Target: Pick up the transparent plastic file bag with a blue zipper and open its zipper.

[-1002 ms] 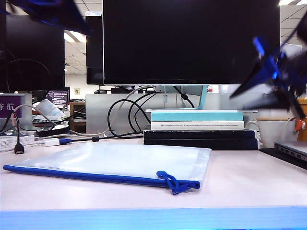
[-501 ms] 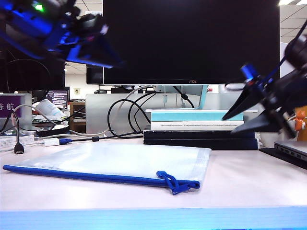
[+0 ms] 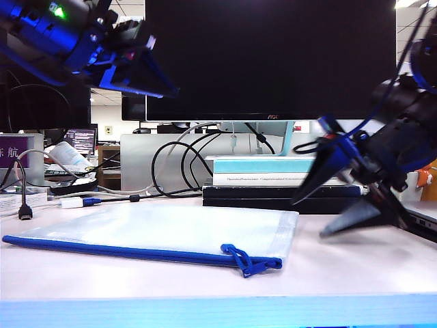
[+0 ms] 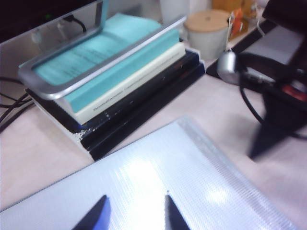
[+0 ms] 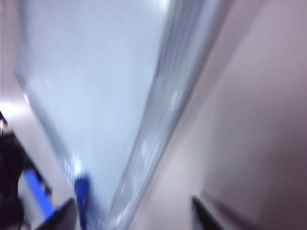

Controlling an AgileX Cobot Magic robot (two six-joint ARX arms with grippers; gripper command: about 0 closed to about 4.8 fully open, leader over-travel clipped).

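Observation:
The file bag (image 3: 164,227) lies flat on the pale table, a translucent gridded pouch. Its blue zipper (image 3: 123,250) runs along the near edge, and the looped cord pull (image 3: 240,260) rests near the right corner. My left gripper (image 3: 167,89) hangs open high over the bag's left half; the left wrist view has its open gripper (image 4: 135,196) above the bag (image 4: 192,182). My right gripper (image 3: 311,219) is open, low beside the bag's right end. In the blurred right wrist view the gripper (image 5: 133,200) straddles the bag's edge (image 5: 158,120) beside the zipper (image 5: 81,191).
A stack of books (image 3: 280,181) stands just behind the bag under a large monitor (image 3: 270,58). Black cables (image 3: 171,164) loop at the back and a plug cable (image 3: 25,210) lies at left. A lidded mug (image 4: 208,28) and a dark laptop edge (image 3: 427,213) sit at right.
The left arm came down into view at the upper left. The right gripper dropped from beside the monitor to just above the table at the bag's right end, its jaws spreading wider.

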